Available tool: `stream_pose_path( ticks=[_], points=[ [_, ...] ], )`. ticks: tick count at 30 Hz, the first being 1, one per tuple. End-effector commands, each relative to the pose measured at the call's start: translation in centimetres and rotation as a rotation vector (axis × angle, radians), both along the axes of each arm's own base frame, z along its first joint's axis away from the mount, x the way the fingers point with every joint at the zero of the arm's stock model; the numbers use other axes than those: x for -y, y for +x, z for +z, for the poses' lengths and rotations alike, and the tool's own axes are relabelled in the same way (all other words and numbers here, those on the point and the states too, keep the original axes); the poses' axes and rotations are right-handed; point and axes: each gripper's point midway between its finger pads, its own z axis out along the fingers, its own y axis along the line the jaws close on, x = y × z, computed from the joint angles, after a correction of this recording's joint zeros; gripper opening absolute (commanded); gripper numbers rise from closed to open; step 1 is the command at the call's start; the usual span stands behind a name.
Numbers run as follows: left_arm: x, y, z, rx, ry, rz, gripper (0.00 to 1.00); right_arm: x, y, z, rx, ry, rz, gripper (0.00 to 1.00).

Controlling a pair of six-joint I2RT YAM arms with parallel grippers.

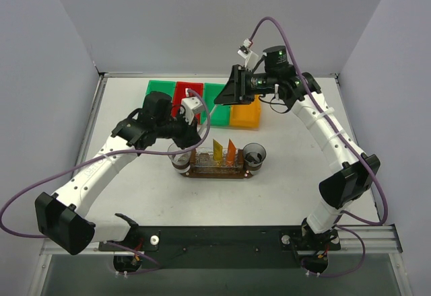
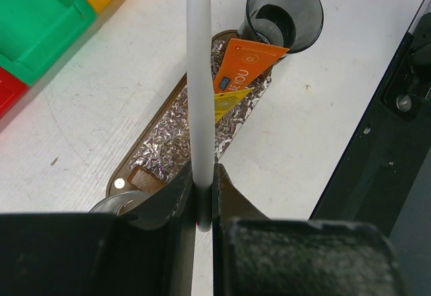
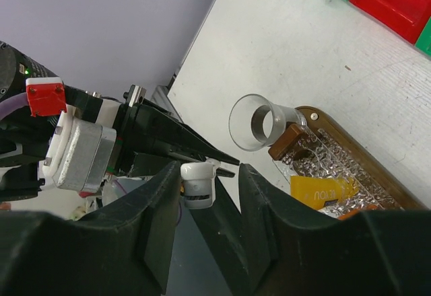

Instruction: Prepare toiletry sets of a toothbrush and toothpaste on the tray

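Here, just left of centre, the left gripper point(image 2: 202, 181) is seen clamped on the toothbrush point(image 2: 198, 74), a white stick pinched between both fingers and carried in the air above the tray's left end. Next is listed the tray point(image 1: 215, 174), dark brown and foil-lined, laid on the white table point(image 1: 289, 175) in front of the arms. At its left end a clear cup point(image 3: 252, 122) is placed. At the middle the yellow toothpaste point(image 1: 217, 149) and, just right of it, the orange toothpaste point(image 1: 231, 151) are stood upright. At its right end a dark cup point(image 2: 310, 20) is set. Behind the tray a row of bins point(image 1: 160, 95) is ranged: green, red, green and orange. At right, the right gripper point(image 3: 209, 171) is held over the bins with fingers parted. The toothbrush's far end is framed between them, seemingly untouched, though contact cannot be ruled out from this angle.
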Motion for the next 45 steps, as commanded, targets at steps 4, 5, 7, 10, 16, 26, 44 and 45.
stream_pose_path(
  ticks=[4, 5, 7, 10, 16, 26, 44, 45],
  points=[
    [-0.2, -0.1, 0.8, 0.062, 0.020, -0.018, 0.00, 0.0, -0.7, 2.3, 0.062, 0.021, 0.024, 0.31],
    [-0.2, -0.1, 0.9, 0.065, 0.020, -0.017, 0.00, 0.0, -0.7, 1.9, 0.056, 0.009, 0.029, 0.31],
    [-0.3, 0.0, 0.8, 0.064, 0.027, -0.015, 0.00, 0.0, -0.8, 1.6, 0.055, -0.001, 0.034, 0.29],
    [-0.3, 0.1, 0.8, 0.065, 0.032, -0.015, 0.00, 0.0, -1.1, 1.1, 0.049, -0.021, 0.045, 0.27],
    [0.0, 0.1, 0.9, 0.066, 0.034, -0.020, 0.00, -0.2, -1.2, 0.7, 0.056, -0.041, 0.055, 0.24],
    [0.0, 0.2, 0.8, 0.070, 0.043, -0.018, 0.00, -1.2, -1.1, -0.2, 0.047, -0.058, 0.078, 0.15],
    [1.7, 0.9, 4.4, 0.083, -0.122, 0.032, 0.68, 1.0, -0.2, 2.2, 0.233, -0.136, -0.036, 0.00],
    [1.9, 1.0, 4.8, 0.074, -0.142, 0.047, 0.68, 0.9, -0.3, 2.2, 0.249, -0.147, -0.042, 0.00]
  ],
)
